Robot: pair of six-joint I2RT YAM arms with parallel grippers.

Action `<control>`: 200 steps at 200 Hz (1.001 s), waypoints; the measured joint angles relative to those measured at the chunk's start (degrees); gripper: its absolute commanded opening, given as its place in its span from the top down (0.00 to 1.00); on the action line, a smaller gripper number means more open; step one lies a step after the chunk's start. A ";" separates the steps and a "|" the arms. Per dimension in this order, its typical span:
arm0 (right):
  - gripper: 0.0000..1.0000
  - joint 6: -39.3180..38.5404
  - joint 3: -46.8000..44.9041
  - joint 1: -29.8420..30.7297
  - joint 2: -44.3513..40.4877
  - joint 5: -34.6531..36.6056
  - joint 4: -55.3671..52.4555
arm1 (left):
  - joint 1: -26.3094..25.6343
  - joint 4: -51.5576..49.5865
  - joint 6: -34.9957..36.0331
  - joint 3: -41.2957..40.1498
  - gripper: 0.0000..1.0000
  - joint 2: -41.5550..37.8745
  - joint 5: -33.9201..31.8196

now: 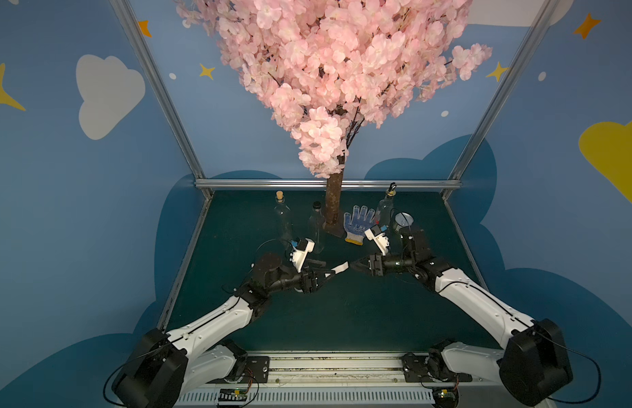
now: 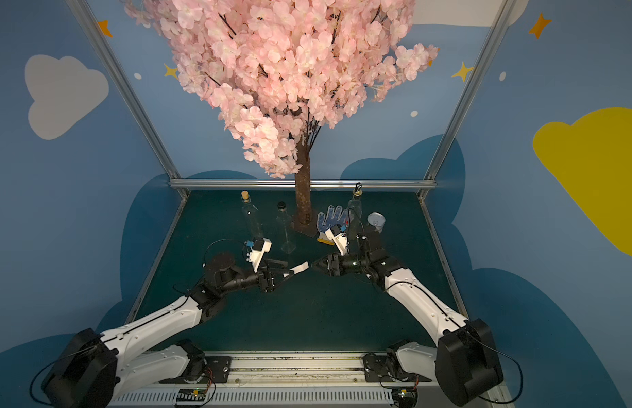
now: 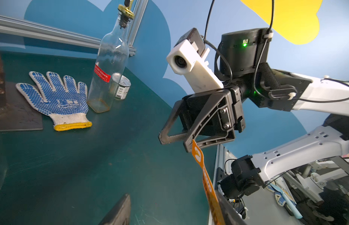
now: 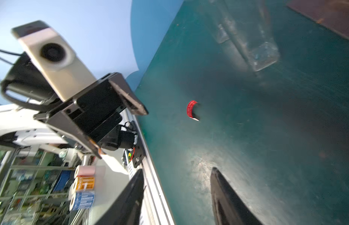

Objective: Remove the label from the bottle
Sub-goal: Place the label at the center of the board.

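A dark green table (image 1: 342,318) is seen from above, with two robot arms reaching in from the near edge.

At the far left stands a clear glass bottle with a cork (image 1: 282,220), upright. Just to its right is a slimmer clear bottle with a black cap (image 1: 316,228), also upright. Neither shows a label.

In front of these two, the left gripper (image 1: 328,270) hangs above the table and points right. Its fingers (image 3: 119,210) stand well apart. The label (image 1: 341,267), a narrow strip that is white on one side and orange on the other, clings along one finger and sticks out to the right, off any bottle.

The strip's free end stops just short of the right gripper (image 1: 355,266), which points left, tip to tip with the left one. Its jaws stand partly apart. The strip touches neither finger, and nothing shows between the two.

Behind them, at the middle of the back edge, rises a brown tree trunk (image 1: 334,205). A blue-dotted work glove (image 1: 358,222) lies flat to its right.

Next comes a clear bottle with a gold pourer (image 1: 384,210), upright, with a red sticker (image 3: 102,73) on its side. A small tin can (image 1: 403,222) stands just beside it.

In the right wrist view a small red curl of sticker (image 4: 192,110) lies on the table.
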 measured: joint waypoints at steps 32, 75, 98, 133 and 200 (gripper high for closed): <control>0.52 0.46 0.57 -0.04 -0.35 -7.15 3.30 | 0.33 1.03 -1.81 0.42 0.35 -0.02 3.08; 0.54 1.53 1.03 -0.46 -2.51 -12.39 5.84 | 0.48 1.42 -3.10 1.20 0.35 -1.57 4.98; 0.56 2.27 1.11 -0.46 -2.84 -14.49 7.21 | 0.59 1.53 -3.34 2.01 0.35 -1.79 5.68; 0.64 3.61 1.11 0.33 -2.84 -16.15 9.29 | 0.61 2.05 -4.22 2.86 0.35 -1.75 6.21; 0.80 4.09 1.31 1.88 -2.75 -16.68 10.56 | 0.57 2.54 -5.03 3.17 0.35 -1.22 7.15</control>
